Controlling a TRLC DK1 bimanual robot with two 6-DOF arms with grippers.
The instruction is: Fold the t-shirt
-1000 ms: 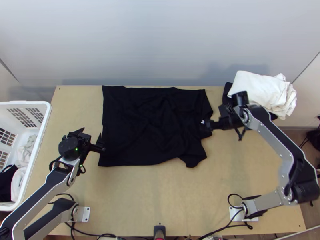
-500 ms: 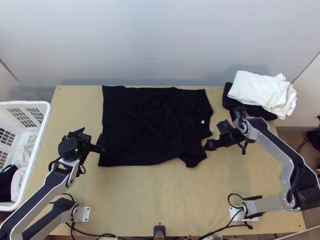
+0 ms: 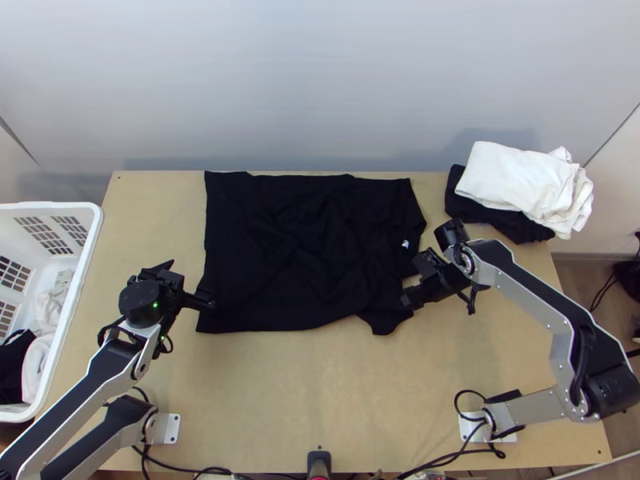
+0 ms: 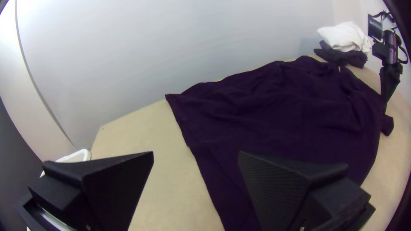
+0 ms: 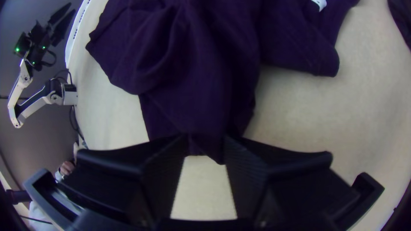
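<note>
Near right corner of the black t-shirt [image 3: 296, 240]: right tool [image 5: 206, 139] low at the small flap [image 3: 385, 321], fingers parted, dark cloth showing between the tips; no closed grip seen. Shirt spread but rumpled on the desk [image 3: 336, 384], longer side running left to right, between the two arms. From the right tool, nearly all the cloth lies leftward and toward the far edge. Left tool [image 4: 196, 152] at the opposite end, by the near left corner, wide open, bulk of the shirt to its right. Judgement: the flap is the right arm's work, being much nearer; likely next, close there, then carry inward across the cloth. A shallow bite might slip off the edge.
</note>
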